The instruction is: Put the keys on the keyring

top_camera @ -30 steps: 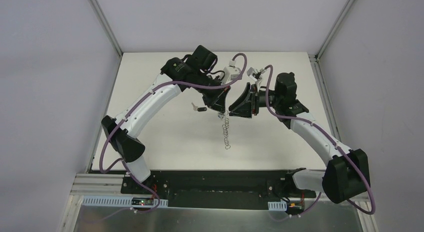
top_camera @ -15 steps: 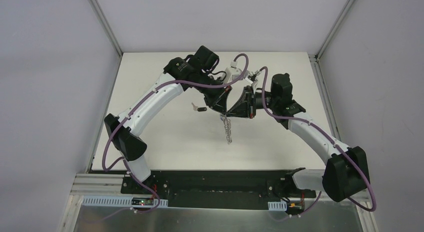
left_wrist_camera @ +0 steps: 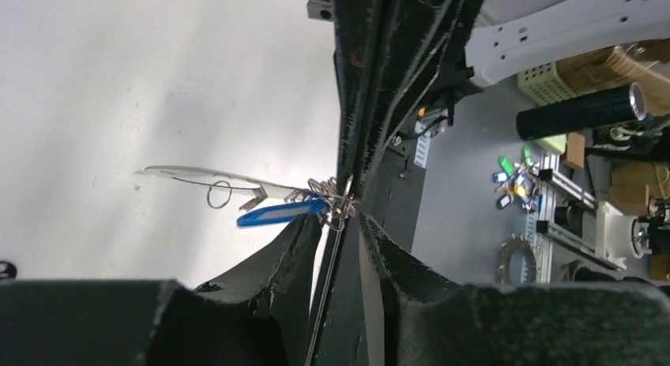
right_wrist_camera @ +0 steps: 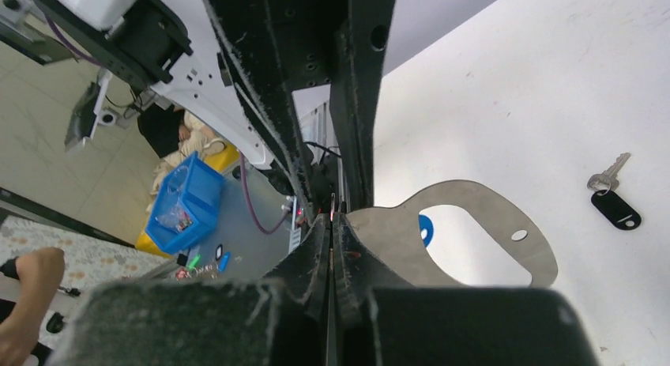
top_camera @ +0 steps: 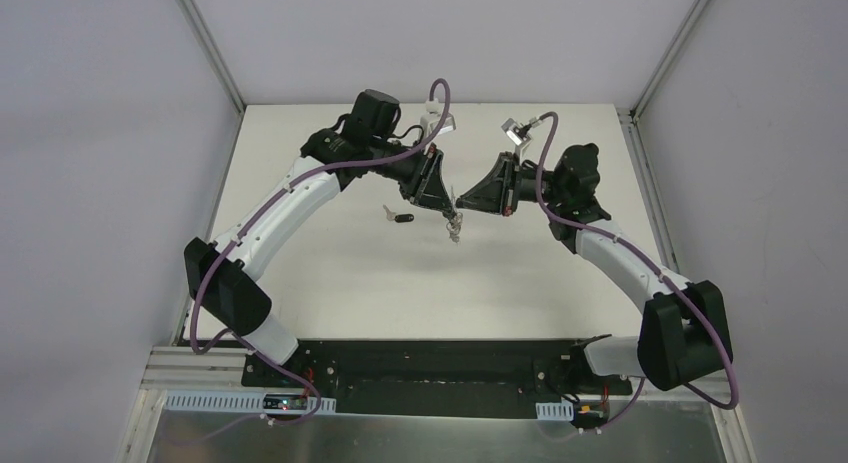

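Right hand (top_camera: 462, 197) clamped tight on the edge of the keyring (right_wrist_camera: 474, 194), holding it up off the counter (top_camera: 330, 273). Left hand (top_camera: 443, 195) tip to tip with it, jaws a narrow slit at the clips (left_wrist_camera: 336, 201); probably not gripping, view too cramped. Blue-tag key (left_wrist_camera: 276, 214) hangs at the clips, just off the left fingertips. Black-head key (right_wrist_camera: 615, 209) on the counter, apart, on the left hand's side.

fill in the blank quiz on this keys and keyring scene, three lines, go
1. The small metal key with the black plastic head lies on the white ___.
2. The pale silvery oval keyring is clamped in the ___ gripper.
3. The oval plastic tag hanging by the small metal clips is ___.
Missing words: table; right; blue.
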You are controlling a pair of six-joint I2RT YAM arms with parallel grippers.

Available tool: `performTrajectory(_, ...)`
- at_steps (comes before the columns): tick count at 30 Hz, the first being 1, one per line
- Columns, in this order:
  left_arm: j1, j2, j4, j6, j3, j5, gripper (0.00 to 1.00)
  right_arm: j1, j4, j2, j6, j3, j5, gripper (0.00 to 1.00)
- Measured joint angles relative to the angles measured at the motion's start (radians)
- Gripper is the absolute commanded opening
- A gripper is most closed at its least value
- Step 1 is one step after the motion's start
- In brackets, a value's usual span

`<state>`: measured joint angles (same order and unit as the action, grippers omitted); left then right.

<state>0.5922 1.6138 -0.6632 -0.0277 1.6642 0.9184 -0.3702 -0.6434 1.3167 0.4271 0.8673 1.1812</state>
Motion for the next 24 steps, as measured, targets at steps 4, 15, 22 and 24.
performTrajectory(4,-0.005,-0.050,0.151,-0.087,-0.085,0.027,0.29,0.016,-0.130,0.019,0.125,-0.014,-0.016,0.00)
performTrajectory(15,-0.006,-0.064,0.325,-0.209,-0.126,0.052,0.21,0.028,-0.246,0.020,0.226,-0.036,-0.034,0.00)
performTrajectory(22,-0.011,-0.064,0.349,-0.222,-0.131,0.061,0.18,0.044,-0.277,0.020,0.254,-0.048,-0.037,0.00)
performTrajectory(24,-0.012,-0.064,0.360,-0.224,-0.138,0.063,0.16,0.048,-0.281,0.020,0.258,-0.049,-0.037,0.00)
